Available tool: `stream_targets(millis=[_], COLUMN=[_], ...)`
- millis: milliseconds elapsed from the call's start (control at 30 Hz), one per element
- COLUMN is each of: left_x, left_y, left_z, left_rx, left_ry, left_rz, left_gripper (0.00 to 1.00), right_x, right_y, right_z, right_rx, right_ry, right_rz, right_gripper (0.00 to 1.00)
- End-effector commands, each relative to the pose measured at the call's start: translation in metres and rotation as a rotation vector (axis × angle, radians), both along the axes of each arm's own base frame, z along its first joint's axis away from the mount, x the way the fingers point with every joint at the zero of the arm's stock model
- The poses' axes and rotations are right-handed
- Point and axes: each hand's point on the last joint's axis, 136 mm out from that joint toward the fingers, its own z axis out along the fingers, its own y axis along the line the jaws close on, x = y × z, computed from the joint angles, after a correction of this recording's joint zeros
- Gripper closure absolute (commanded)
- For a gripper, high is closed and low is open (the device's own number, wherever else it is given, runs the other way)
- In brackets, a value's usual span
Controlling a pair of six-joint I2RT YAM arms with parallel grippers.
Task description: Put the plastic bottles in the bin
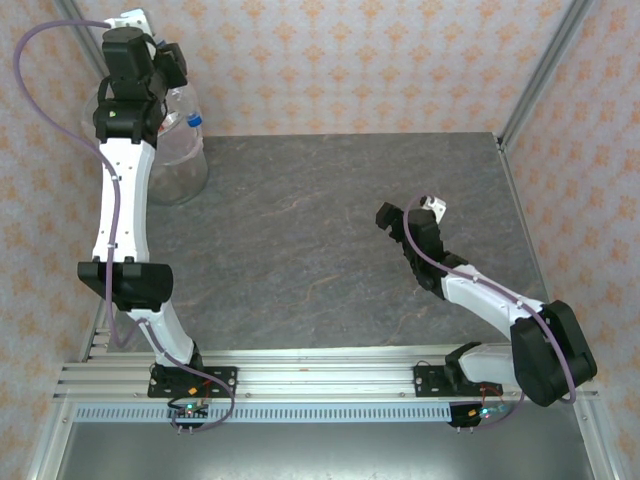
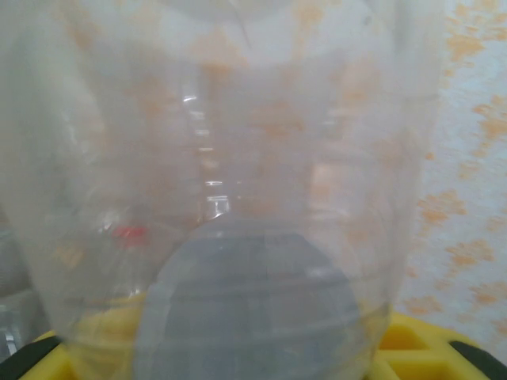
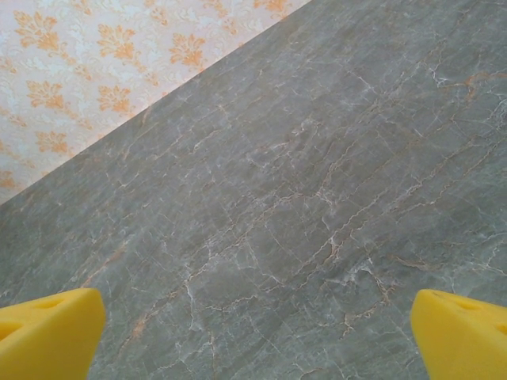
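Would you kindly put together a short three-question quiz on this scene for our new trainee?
1. True or false: the right gripper is open above the table.
2. What does the left gripper hold? A: a clear plastic bottle. B: a red cup. C: nothing.
3. In which corner of the table does the bin stand, as seen in the top view?

Key: 1 true; 2 A; 3 the far left corner.

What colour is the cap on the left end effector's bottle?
Blue cap, clearest in top external view.
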Motion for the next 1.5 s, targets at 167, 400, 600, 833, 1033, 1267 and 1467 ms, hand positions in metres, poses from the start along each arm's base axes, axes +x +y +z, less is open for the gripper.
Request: stream_targets(millis=[167,400,600,833,1033,1267,1467], left_x=[0.001,0.023,0.049,0.059,0.061,0.054,0.043], left_y=[0.078,0.126,0.146,0.158,0.153,0.141,0.110], left_z=[0.010,-0.016,-0.052,-0.095,-0.099,-0.081,-0.064], left_rx=[-0.023,-0.078,-0.112,-0.155,-0.228,-0.263,-0.239], left_ry=[-0.106,-0.085,-0.005,0.082,0.079,0.052,0.083], left_rz=[0.277,0.358,0.348,0.395,0.375,0.330,0.227], left_gripper=[0.57,0.57,0.57,0.43,0.09,0.02,0.00], right_x=[-0.003,-0.004,-0.005,-0.008,-0.006,-0.007,-0.005], right_y=[-0.010,-0.012,-0.013,-0.018,-0.016,-0.016,-0.019], right_z=[0.000,-0.002,-0.002,-0.004,-0.002,-0.004,0.003], right_rx=[0.004,0.005,0.008,-0.002,0.003,0.008,-0.026], right_ry=[-0.006,0.001,0.002,0.004,0.001,0.007,-0.009], right_rz=[-0.039,-0.046,-0.053,-0.066,-0.059,-0.060,-0.064], right_gripper=[0.01,0.01,0.01,0.01,0.01,0.01,0.01])
